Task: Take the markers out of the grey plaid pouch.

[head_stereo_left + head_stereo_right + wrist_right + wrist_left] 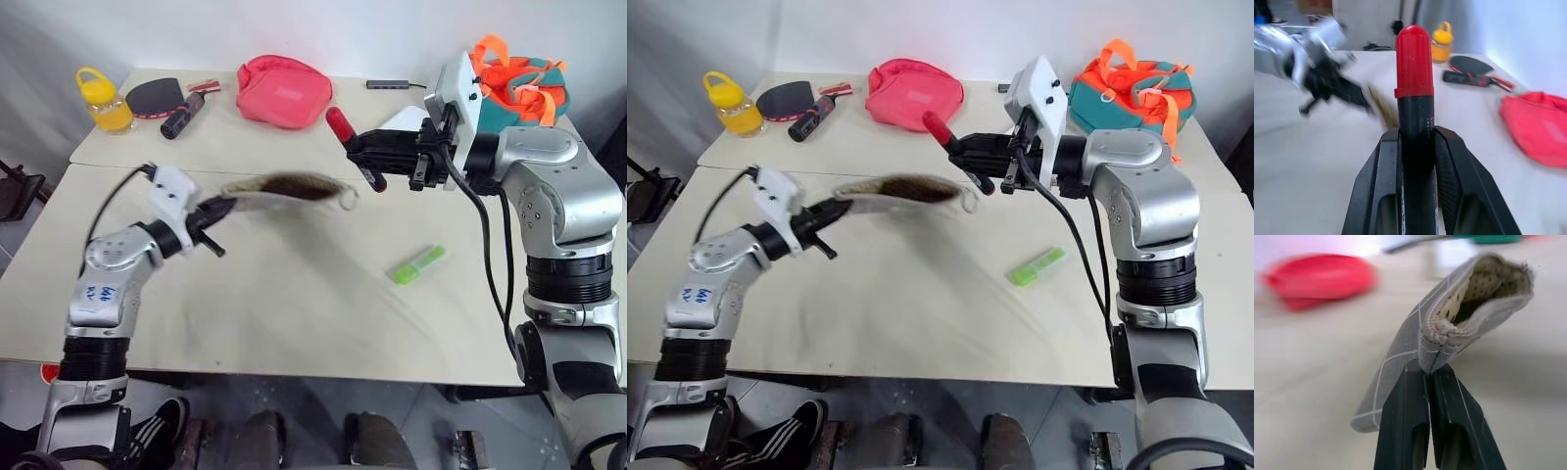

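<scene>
My left gripper (217,208) is shut on one end of the grey plaid pouch (284,188) and holds it above the table. In the left wrist view the pouch (1449,328) has its zip mouth gaping, and its dotted lining shows beyond my left gripper (1431,372). My right gripper (377,149) is shut on the red marker with a black section (340,123), just right of and above the pouch's free end. In the right wrist view the marker (1414,73) stands between the fingers (1449,161), red cap outward. The light green marker (416,264) lies on the table at the right.
Along the back of the table lie a pink-red bag (284,90), a teal and orange bag (519,83), a yellow bottle (103,100), a table tennis paddle (157,95) and a black cylinder with a red end (183,115). A seam between two tabletops (118,168) runs across.
</scene>
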You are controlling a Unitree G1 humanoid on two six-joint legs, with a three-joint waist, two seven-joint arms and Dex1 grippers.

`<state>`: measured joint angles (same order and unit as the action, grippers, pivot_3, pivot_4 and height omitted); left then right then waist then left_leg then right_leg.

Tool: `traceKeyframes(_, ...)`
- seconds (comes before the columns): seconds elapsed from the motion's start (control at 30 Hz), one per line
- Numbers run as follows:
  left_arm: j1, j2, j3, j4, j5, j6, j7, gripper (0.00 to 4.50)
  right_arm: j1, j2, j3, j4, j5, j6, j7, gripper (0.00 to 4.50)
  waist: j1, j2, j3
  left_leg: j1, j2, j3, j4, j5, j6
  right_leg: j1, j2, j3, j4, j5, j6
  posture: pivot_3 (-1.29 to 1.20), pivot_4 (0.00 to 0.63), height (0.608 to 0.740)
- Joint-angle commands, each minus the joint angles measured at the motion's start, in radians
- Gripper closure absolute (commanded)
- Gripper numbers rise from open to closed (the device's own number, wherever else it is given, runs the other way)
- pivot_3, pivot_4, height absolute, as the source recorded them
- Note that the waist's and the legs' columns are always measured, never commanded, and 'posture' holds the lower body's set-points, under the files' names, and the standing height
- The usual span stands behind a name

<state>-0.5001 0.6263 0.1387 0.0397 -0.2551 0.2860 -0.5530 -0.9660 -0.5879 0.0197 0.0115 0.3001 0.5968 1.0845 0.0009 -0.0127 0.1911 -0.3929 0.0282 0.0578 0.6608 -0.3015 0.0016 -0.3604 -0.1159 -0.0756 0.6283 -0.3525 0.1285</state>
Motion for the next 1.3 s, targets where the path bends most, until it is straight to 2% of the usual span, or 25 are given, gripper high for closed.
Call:
traceKeyframes(0.03,0.019,0.072,-0.001,0.0,0.169,-0.228,0.053,4.5,0.098,-0.133,0.157,0.072,-0.219,-0.288,0.04,3.93,0.002,-0.001,0.0,0.0,0.0,0.0,0.0,-0.001,0.001,0.0,0.0,-0.001,0.0,0.0,0.0,0.0,0.15,0.74)
traceKeyframes(0.13,0.085,0.085,-0.042,-0.019,0.25,-0.328,0.059,4.5,0.128,-0.132,0.204,0.179,-0.304,-0.439,-0.025,3.93,-0.004,-0.001,0.0,0.0,-0.001,0.005,-0.001,-0.004,0.003,-0.001,-0.002,-0.001,-0.002,0.001,0.001,0.0,0.15,0.74)
traceKeyframes(0.27,0.179,0.018,-0.085,-0.022,0.287,-0.353,0.088,4.5,0.169,-0.088,0.244,0.327,-0.39,-0.623,-0.111,3.93,-0.016,0.0,0.0,0.0,0.001,0.013,-0.002,-0.004,0.003,-0.005,-0.002,-0.003,-0.001,0.001,0.003,0.0,0.15,0.74)
traceKeyframes(0.37,0.22,-0.035,-0.089,-0.053,0.254,-0.326,0.085,4.5,0.201,-0.051,0.25,0.42,-0.414,-0.711,-0.161,3.93,-0.023,0.0,0.0,0.001,0.003,0.013,-0.001,-0.003,0.002,-0.005,-0.001,-0.004,0.0,0.001,0.003,0.0,0.15,0.74)
traceKeyframes(0.4,0.229,-0.046,-0.086,-0.065,0.228,-0.322,0.068,4.25,0.208,-0.041,0.249,0.435,-0.41,-0.712,-0.154,3.93,-0.025,0.0,0.0,0.001,0.003,0.013,-0.001,-0.003,0.002,-0.005,-0.001,-0.004,0.0,0.001,0.002,0.0,0.15,0.74)
traceKeyframes(0.47,0.247,-0.054,-0.081,-0.087,0.204,-0.322,0.047,3.76,0.219,-0.023,0.233,0.443,-0.384,-0.693,-0.137,3.2,-0.027,0.0,0.0,0.001,0.003,0.013,0.001,-0.003,0.002,-0.004,-0.001,-0.003,0.001,0.002,0.002,0.0,0.15,0.74)
traceKeyframes(0.57,0.264,-0.059,-0.076,-0.103,0.205,-0.308,0.053,2.8,0.228,-0.025,0.235,0.446,-0.399,-0.723,-0.133,2.25,-0.028,0.0,0.0,0.003,0.003,0.012,0.002,-0.003,0.002,-0.001,-0.002,-0.003,0.0,0.002,0.002,0.0,0.15,0.74)
traceKeyframes(0.77,0.409,-0.065,0.037,-0.258,-0.037,-0.163,-0.038,0.84,0.272,0.001,0.106,0.356,-0.228,-0.611,-0.12,0.1,-0.03,0.0,0.0,0.004,0.004,0.01,0.001,-0.003,0.002,0.0,-0.004,-0.003,0.0,0.002,0.001,0.0,0.15,0.74)
traceKeyframes(0.83,0.478,-0.059,0.074,-0.313,-0.089,-0.125,-0.057,0.21,0.322,0.033,0.04,0.27,-0.13,-0.505,-0.143,0.0,-0.029,0.0,0.0,0.004,0.004,0.01,0.0,-0.003,0.001,0.0,-0.008,-0.004,0.0,0.002,0.001,0.0,0.15,0.74)
traceKeyframes(0.87,0.502,-0.061,0.092,-0.335,-0.118,-0.103,-0.06,0.05,0.346,0.047,0.015,0.232,-0.091,-0.464,-0.149,0.0,-0.029,0.0,0.0,0.004,0.004,0.009,0.0,-0.003,0.001,0.0,-0.009,-0.004,0.0,0.002,0.001,0.0,0.15,0.74)
traceKeyframes(0.93,0.56,-0.086,0.159,-0.389,-0.19,-0.066,-0.039,0.05,0.434,0.078,-0.054,0.128,-0.008,-0.416,-0.183,0.0,-0.028,0.0,0.0,0.004,0.003,0.008,0.0,-0.003,0.002,0.001,-0.009,-0.004,0.0,0.002,0.001,0.0,0.15,0.74)
traceKeyframes(1.03,0.622,-0.114,0.235,-0.436,-0.254,0.005,0.018,0.05,0.559,0.07,-0.135,0.048,0.032,-0.444,-0.204,0.0,-0.018,0.0,0.0,0.003,0.001,0.005,0.0,-0.004,0.002,0.003,-0.012,-0.003,-0.001,0.002,0.001,0.0,0.15,0.74)
traceKeyframes(1.2,0.716,-0.099,0.324,-0.419,-0.216,-0.036,0.015,0.05,0.672,0.009,-0.266,0.057,0.08,-0.493,-0.197,0.0,-0.005,0.0,0.0,0.004,-0.001,0.008,0.0,-0.004,0.004,0.003,-0.014,-0.003,-0.003,0.002,0.001,0.0,0.15,0.74)
traceKeyframes(1.3,0.752,-0.105,0.394,-0.363,-0.241,-0.061,-0.001,0.05,0.749,-0.042,-0.333,0.123,0.068,-0.582,-0.164,0.0,-0.003,0.0,0.0,0.005,-0.001,0.01,0.0,-0.004,0.005,0.003,-0.014,-0.004,-0.006,0.002,0.001,0.0,0.15,0.74)
